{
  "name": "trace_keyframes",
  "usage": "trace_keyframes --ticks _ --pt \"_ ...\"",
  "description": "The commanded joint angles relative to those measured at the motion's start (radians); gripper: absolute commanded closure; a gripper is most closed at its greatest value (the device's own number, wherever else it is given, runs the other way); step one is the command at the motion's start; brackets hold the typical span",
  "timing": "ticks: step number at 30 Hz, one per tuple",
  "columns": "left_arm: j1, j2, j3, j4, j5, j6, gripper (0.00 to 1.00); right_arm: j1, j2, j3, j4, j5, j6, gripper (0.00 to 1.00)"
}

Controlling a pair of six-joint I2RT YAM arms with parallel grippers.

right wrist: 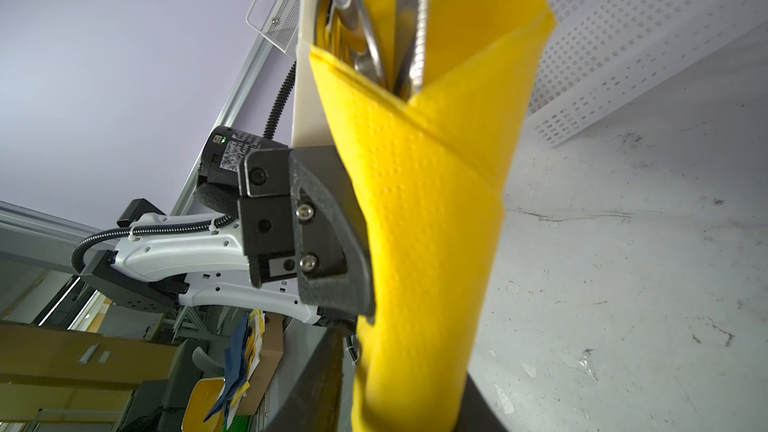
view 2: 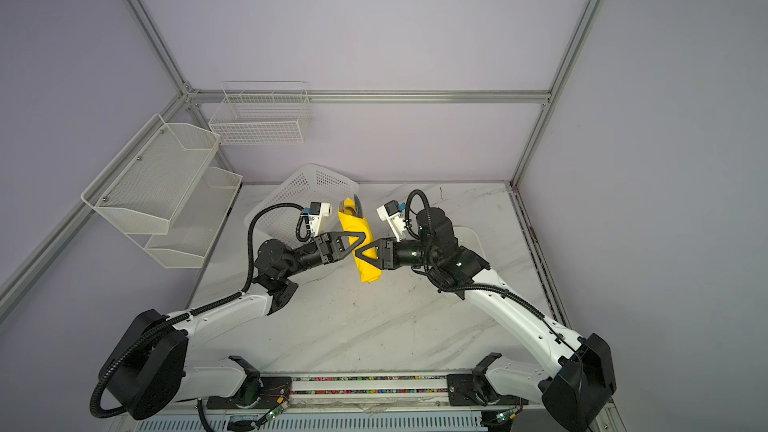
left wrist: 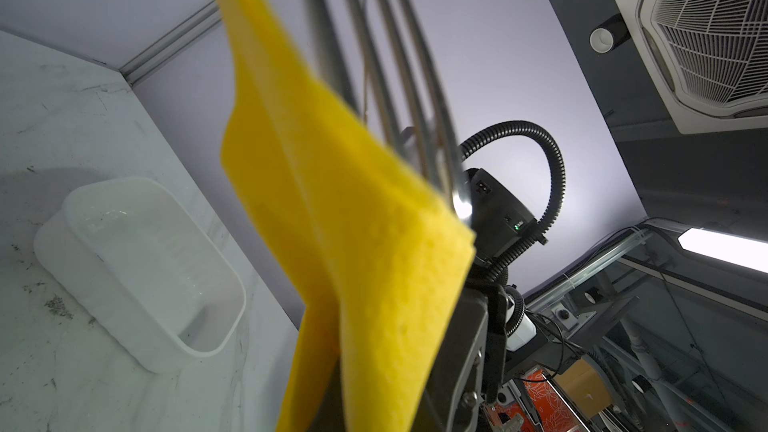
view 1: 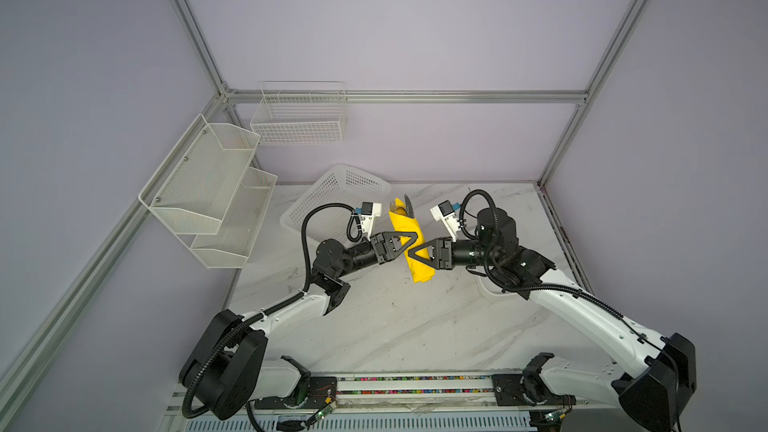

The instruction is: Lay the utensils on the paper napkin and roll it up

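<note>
The paper napkin is a bright yellow roll held off the marble table, tilted. The utensils stick out of its far end; fork tines show close up, and their handles are hidden inside the roll. My left gripper comes from the left and is shut on the roll's middle. My right gripper comes from the right just below it, with its fingers still closing around the napkin.
A white perforated basket lies tipped behind the left arm. A white plastic tray sits on the table beside the right arm. Mesh shelves and a wire basket hang on the left and back walls.
</note>
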Motion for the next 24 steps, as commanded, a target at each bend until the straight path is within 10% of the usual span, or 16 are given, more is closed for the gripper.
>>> trace_keyframes --ticks 1,17,24 --pt "0.004 -0.021 0.108 0.085 0.019 -0.007 0.89 -0.002 0.003 -0.014 0.056 -0.058 -0.005 0.66" --pt "0.004 -0.014 0.105 0.068 0.006 0.013 0.86 -0.012 -0.026 -0.031 0.107 -0.110 0.030 0.86" --pt "0.005 -0.023 0.083 -0.004 -0.012 0.054 0.67 -0.012 -0.047 -0.043 0.137 -0.082 0.044 0.89"
